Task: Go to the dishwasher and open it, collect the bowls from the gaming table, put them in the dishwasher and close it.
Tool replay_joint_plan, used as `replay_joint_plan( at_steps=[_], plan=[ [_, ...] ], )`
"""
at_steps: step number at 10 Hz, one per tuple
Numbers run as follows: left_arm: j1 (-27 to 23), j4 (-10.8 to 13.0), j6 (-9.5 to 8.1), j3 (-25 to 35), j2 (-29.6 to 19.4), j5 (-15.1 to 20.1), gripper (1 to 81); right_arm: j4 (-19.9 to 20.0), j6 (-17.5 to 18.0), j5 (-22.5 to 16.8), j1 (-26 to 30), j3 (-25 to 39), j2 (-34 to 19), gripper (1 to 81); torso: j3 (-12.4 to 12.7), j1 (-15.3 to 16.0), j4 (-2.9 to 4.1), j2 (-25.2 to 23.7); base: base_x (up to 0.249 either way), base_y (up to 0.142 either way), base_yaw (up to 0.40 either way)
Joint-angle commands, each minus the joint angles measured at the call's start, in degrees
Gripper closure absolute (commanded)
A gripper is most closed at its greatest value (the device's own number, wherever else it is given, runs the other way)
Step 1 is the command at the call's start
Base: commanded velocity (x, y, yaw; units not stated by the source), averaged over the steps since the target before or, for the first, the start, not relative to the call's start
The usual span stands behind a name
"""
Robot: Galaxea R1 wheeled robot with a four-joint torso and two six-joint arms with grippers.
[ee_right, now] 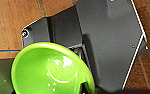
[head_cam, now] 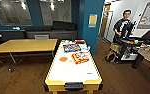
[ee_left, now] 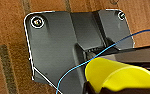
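Head view: one gaming table (head_cam: 73,67) with a pale cream top and yellow edge stands straight ahead. On it lie two colourful game boxes (head_cam: 80,58), one beyond the other, and one orange bowl (head_cam: 63,59) just beside the nearer box. One plain wood table (head_cam: 23,45) stands beside the gaming table, and one person (head_cam: 123,25) stands well apart from it at a control rig.

Left wrist view: one yellow bowl (ee_left: 121,76) sits large against the dark wrist plate, above wood floor (ee_left: 8,50). Whether the left gripper clamps it cannot be told.

Right wrist view: one bright green bowl (ee_right: 52,71), shallow, round and glossy, sits against the plate. The right gripper's grip cannot be told either.
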Motion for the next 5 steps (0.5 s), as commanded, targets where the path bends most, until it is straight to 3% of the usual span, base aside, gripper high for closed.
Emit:
replay_joint_plan(
  at_steps=[1,5],
  plan=[
    [-1.55,0.68,0.24,-3.9,2.6,1.85,81.1,-0.62,-1.0,-2.76,2.19,-0.65,-0.23,81.1,0.0,0.0,0.0,0.0,-0.143,0.0,0.0],
    [-1.55,0.68,0.24,-7.53,5.07,1.85,81.1,-0.53,-1.18,-2.94,1.92,-1.09,0.13,81.1,0.0,0.0,0.0,0.0,-0.143,0.0,0.0]
  ],
)
